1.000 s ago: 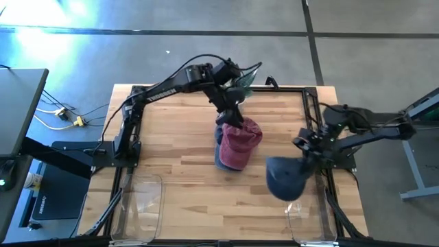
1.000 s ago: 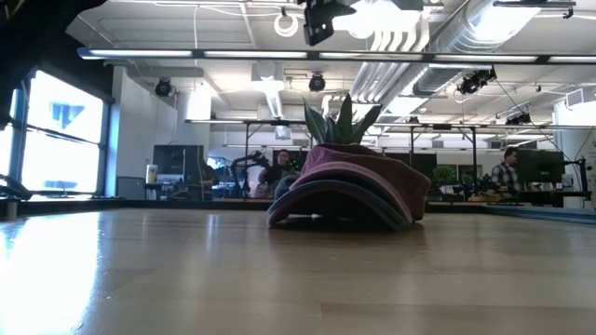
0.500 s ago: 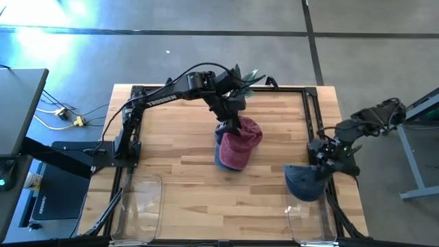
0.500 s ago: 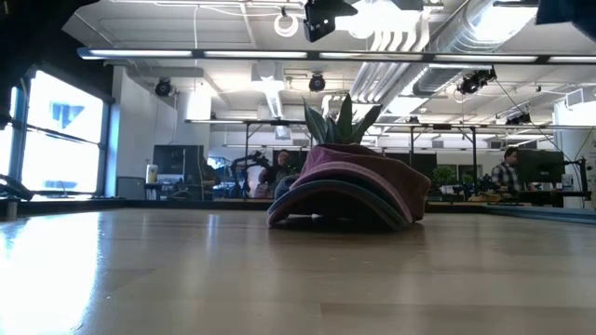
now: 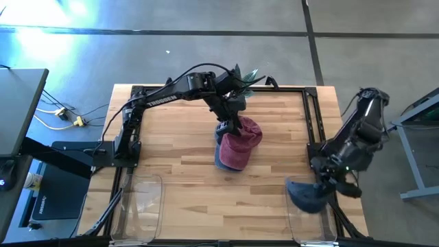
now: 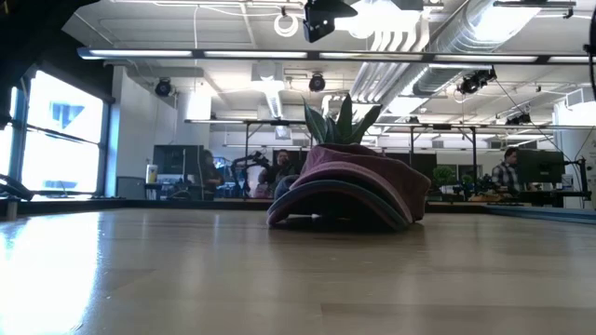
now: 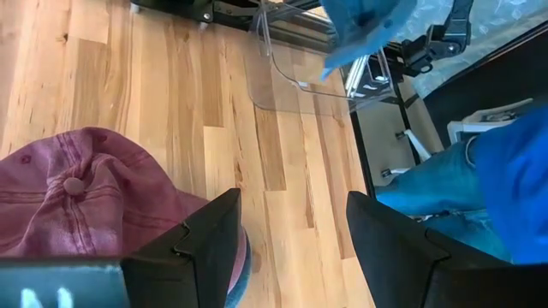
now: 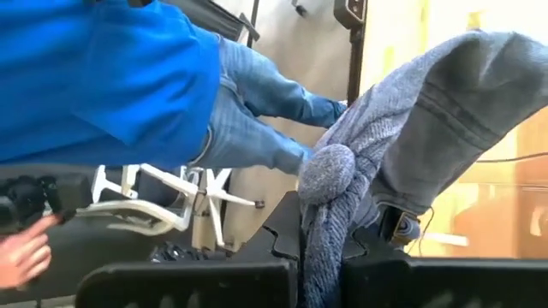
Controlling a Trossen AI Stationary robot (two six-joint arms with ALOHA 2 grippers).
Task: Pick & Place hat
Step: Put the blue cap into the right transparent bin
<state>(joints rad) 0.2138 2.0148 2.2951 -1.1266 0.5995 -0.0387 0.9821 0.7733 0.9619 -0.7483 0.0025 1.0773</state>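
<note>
Right tool [image 5: 328, 180] clamped on blue hat [image 5: 306, 195], lower right, over bin [image 5: 296, 221]: lower first, then release. Left tool [image 5: 230, 123] wide above red hat [image 5: 240, 140], centre.

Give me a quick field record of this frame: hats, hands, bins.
maroon cap: table centre, lying on a blue-grey hat
left hand: open, poised over the maroon cap, not gripping
right hand: shut on grey-blue cap, held over the clear bin at the table's front right
second clear bin: front left
plant: behind the hats
</note>
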